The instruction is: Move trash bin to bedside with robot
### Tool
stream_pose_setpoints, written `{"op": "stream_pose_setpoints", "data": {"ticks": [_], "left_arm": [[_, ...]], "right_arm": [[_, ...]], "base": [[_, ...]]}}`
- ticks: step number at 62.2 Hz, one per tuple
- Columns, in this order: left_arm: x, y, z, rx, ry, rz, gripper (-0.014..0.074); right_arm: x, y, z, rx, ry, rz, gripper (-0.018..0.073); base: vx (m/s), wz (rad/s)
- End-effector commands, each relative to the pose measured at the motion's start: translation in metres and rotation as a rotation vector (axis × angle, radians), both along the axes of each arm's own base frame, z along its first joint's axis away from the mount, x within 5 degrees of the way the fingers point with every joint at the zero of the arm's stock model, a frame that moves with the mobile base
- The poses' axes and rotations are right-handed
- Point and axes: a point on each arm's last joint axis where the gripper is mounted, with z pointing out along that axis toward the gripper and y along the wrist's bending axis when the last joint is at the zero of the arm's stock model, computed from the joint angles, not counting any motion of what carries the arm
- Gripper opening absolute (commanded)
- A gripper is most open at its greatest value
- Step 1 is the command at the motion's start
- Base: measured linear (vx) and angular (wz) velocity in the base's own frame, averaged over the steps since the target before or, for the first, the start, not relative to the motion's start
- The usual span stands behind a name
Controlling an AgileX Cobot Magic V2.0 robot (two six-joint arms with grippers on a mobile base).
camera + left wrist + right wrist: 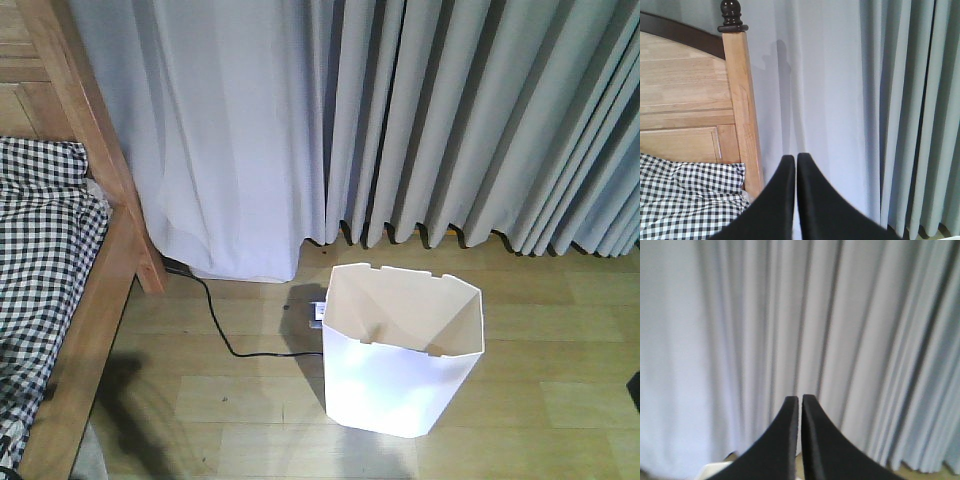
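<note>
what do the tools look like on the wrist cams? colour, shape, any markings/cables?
Both look alike. The left tool and right tool each show two plain black fingers, broad at the base and curving inward to narrow tips, with a smooth matte look. No markings, labels or cables show on either. Nothing of the arms themselves appears in any view.

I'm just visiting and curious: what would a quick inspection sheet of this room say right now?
Surface: wooden floor, with a cable beside the bin.
Job's things: white trash bin upright, apart from the bed with checked bedding.
Clutter: nothing seen.
Grippers: left gripper and right gripper both shut, holding nothing.
Cables: black cable runs across the floor toward the bin.
Surroundings: grey curtains behind.
</note>
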Motion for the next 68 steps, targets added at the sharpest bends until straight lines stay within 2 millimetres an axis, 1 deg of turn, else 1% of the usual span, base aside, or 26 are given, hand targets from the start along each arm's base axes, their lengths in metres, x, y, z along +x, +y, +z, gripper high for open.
{"op": "stream_pose_setpoints", "data": {"ticks": [1,8,9,13,30,68], "left_arm": [[0.000,-0.001,0.003,-0.023,-0.069,-0.009,-0.0006],[0.000,-0.001,0.003,-0.023,-0.070,-0.009,-0.0006],[0.000,-0.001,0.003,-0.023,-0.070,-0.009,-0.0006],[0.000,-0.001,0.003,-0.023,-0.070,-0.009,-0.0006],[0.000,-0.001,0.003,-0.023,-0.069,-0.009,-0.0006],[0.000,-0.001,0.003,-0.023,-0.069,-0.009,-0.0006]], "right_arm": [[-0.004,-0.001,0.004,-0.032,-0.147,-0.019,-0.0008],[-0.012,-0.001,-0.014,-0.018,-0.209,-0.020,-0.0008],[-0.011,-0.001,-0.018,-0.016,-0.197,-0.018,-0.0008],[-0.010,-0.001,-0.023,-0.010,-0.159,-0.023,-0.0008],[-0.010,-0.002,-0.023,0.015,-0.159,-0.031,-0.0008],[-0.010,-0.001,-0.023,0.015,-0.160,-0.031,-0.0008]], "base": [[0.00,0.00],[0.00,0.00],[0.00,0.00],[0.00,0.00],[0.00,0.00],[0.00,0.00]]}}
